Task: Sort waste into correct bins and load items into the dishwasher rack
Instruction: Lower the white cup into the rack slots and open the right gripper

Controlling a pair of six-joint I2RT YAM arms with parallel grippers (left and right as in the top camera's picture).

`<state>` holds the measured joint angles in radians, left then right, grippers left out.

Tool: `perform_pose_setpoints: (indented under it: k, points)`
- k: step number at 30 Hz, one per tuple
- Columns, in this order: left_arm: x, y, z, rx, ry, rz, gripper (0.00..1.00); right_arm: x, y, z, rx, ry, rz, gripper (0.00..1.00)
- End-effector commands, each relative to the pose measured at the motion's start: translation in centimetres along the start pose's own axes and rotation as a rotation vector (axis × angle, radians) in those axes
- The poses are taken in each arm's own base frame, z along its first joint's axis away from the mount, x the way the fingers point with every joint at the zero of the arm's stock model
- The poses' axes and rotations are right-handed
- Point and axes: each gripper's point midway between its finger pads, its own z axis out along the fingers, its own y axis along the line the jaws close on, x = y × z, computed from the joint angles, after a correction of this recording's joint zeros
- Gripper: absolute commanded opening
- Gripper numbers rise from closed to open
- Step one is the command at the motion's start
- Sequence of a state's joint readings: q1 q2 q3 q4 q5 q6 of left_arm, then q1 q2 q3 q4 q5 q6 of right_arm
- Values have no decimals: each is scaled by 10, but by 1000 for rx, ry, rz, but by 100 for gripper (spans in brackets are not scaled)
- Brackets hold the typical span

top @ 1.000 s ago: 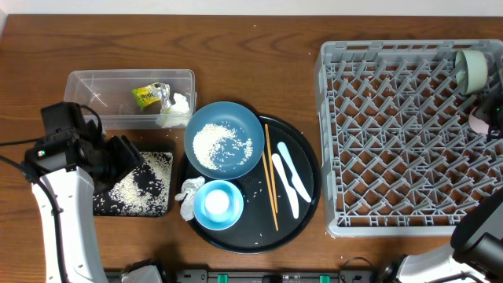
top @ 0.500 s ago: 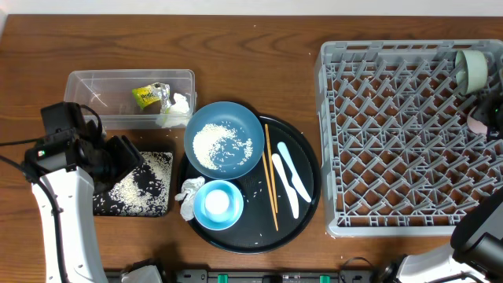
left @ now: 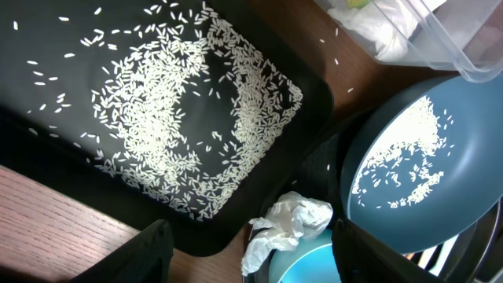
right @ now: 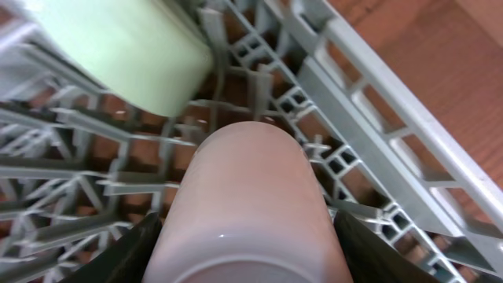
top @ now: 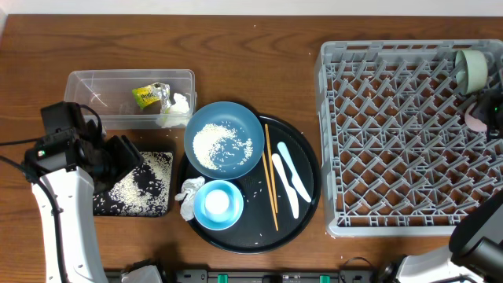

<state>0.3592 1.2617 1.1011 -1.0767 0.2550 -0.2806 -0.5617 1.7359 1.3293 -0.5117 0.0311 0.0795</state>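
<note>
**Overhead.** The left gripper point(top: 122, 157) hung over the left edge of the black tray point(top: 149, 182), which was strewn with rice point(top: 118, 192). The clear tub point(top: 94, 86) lay just beyond it, holding the wrapper point(top: 148, 96) and a tissue point(top: 178, 104). To the gripper's right sat the round tray point(top: 302, 203). It carried the blue dish point(top: 224, 114) (rice in it too), a light-blue bowl point(top: 236, 212), a second tissue point(top: 191, 190), chopsticks point(top: 270, 177) and white utensils point(top: 289, 177). The right gripper point(top: 481, 110) stood at the right edge of the rack point(top: 393, 134), with a pink cup point(top: 474, 119) at its tip and a green bowl point(top: 471, 68) just beyond.

**Left wrist.** The jaws stood wide apart, gripping nothing. Beneath them lay the tray's rice-covered corner and, lower in view, the second tissue touching the light-blue bowl. The blue dish lay by the right finger and the tub's corner ahead of it.

**Right wrist.** The fingers point(right: 118, 255) pressed on either side of the pink cup — clasped, its rounded end pointing away over the rack's pegs. The green bowl lay just ahead and to the left, close to the cup. The rack's side wall ran past on the right.
</note>
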Motion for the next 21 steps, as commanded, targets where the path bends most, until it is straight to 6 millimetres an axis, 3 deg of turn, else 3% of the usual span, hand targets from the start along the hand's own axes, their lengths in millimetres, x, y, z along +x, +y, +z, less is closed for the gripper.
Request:
perform_pose_setpoints:
  k: [1,16,17,21]
  points:
    - [-2,1,0,-8,-1,6,67,-8,12,-15,-35,-32,-8,1]
    - [-2,1,0,-7,-1,6,67,-3,4,-13,9,-14,-8,2]
    - [-2,1,0,-8,-1,6,66,-3,4,-13,9,-15,-8,4]
    - [-2,1,0,-7,-1,6,66,-3,4,-13,9,-15,-8,31]
